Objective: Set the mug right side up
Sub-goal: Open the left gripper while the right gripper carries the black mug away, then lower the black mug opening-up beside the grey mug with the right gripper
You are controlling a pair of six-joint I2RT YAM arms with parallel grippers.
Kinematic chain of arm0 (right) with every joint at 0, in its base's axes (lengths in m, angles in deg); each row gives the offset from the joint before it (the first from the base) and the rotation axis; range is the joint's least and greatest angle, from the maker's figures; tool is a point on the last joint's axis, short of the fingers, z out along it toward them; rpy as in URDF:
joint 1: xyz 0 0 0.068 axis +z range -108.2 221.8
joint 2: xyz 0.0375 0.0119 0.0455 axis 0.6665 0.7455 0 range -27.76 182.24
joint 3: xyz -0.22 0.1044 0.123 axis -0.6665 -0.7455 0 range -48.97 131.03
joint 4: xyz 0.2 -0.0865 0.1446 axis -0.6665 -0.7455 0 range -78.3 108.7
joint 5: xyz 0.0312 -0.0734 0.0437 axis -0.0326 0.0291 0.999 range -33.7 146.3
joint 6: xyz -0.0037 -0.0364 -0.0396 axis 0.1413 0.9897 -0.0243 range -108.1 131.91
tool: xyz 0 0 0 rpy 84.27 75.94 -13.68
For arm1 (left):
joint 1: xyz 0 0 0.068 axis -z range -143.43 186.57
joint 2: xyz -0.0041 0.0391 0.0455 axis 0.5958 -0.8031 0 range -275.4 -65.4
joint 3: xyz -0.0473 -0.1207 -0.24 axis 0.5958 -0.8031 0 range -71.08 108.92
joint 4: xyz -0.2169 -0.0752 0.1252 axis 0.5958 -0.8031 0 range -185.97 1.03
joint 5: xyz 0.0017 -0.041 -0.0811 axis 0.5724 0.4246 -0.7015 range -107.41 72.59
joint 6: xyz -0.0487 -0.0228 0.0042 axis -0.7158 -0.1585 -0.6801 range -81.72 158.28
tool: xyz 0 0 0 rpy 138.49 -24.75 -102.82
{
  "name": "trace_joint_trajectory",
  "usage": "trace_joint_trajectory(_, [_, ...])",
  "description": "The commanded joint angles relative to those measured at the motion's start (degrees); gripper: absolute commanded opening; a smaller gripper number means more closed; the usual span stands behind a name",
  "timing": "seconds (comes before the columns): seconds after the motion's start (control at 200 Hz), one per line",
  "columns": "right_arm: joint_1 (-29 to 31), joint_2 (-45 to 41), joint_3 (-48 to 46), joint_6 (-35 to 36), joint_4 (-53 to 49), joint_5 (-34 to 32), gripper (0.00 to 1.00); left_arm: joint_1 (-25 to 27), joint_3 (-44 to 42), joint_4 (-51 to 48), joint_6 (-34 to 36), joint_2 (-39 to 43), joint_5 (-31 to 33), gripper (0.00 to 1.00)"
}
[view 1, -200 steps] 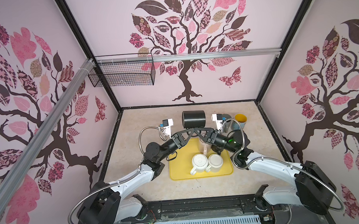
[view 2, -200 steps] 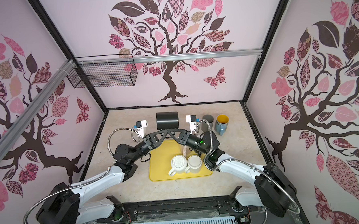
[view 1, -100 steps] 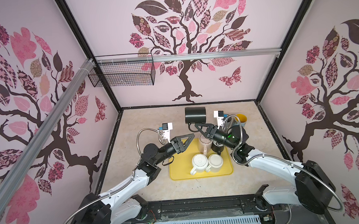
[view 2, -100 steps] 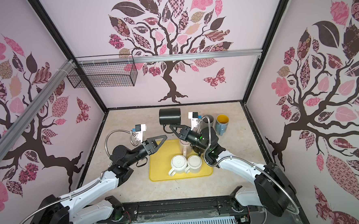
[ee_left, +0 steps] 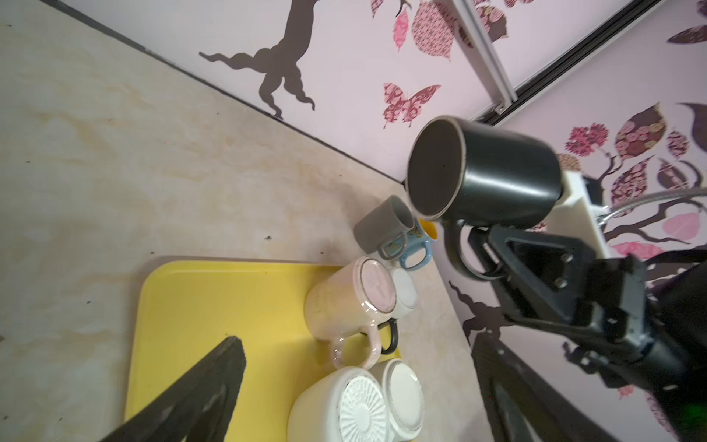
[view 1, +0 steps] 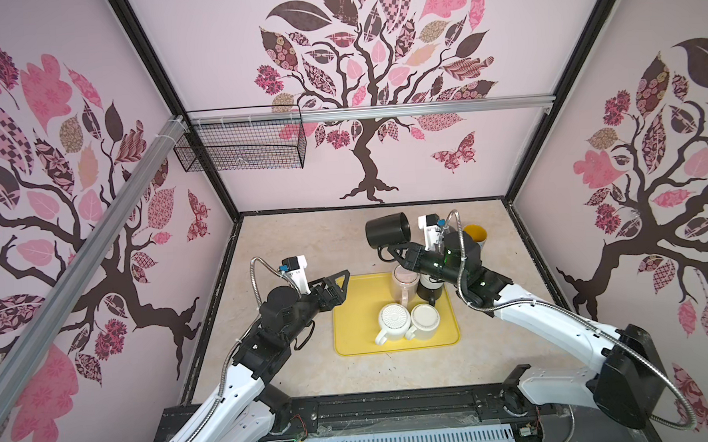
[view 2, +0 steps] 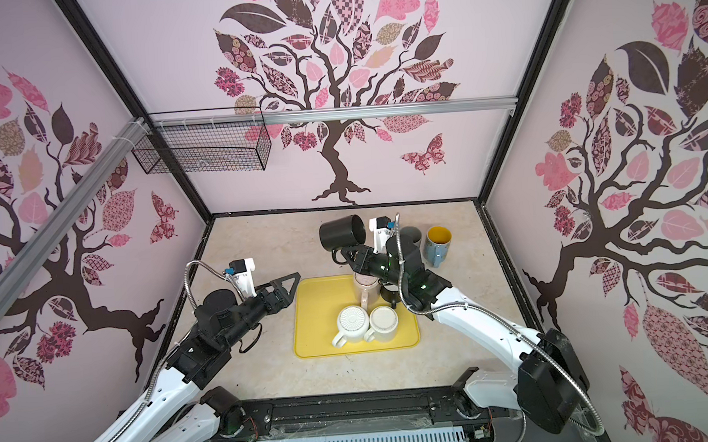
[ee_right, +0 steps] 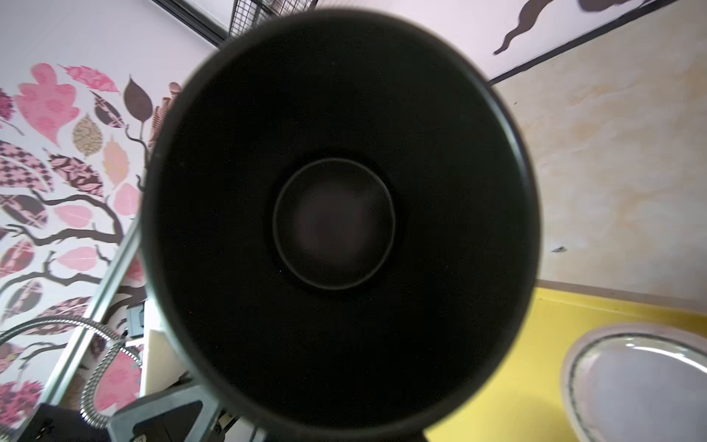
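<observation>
Black mug (view 1: 387,230) hangs on its side in the air, above the table just beyond the far edge of the yellow tray (view 1: 350,336), its handle pinched in the closed right gripper (view 1: 392,254). The left gripper (view 1: 339,287) hovers at the tray's left edge, jaws spread wide and empty.

We see a beige tabletop (view 2: 262,243) carrying a yellow tray (view 2: 311,315), with a grey mug (view 2: 412,234) and a blue mug (view 2: 438,249) behind it.
</observation>
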Motion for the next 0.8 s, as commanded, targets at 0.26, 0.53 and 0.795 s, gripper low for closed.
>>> trace_joint_trajectory(0.26, [-0.3,10.8,25.0,24.5,-27.9,-26.5,0.00,-0.1,0.7,-4.9,7.6,-1.7,-0.8,0.95])
trace_joint_trajectory(0.53, [-7.1,21.0,32.8,26.2,-33.0,-23.9,0.00,-0.2,2.5,-5.6,8.4,-3.1,-2.6,0.94])
trace_joint_trajectory(0.795, [-9.5,30.3,37.5,28.0,-35.6,-25.2,0.00,-0.2,2.3,-5.5,8.6,-3.9,-3.1,0.93])
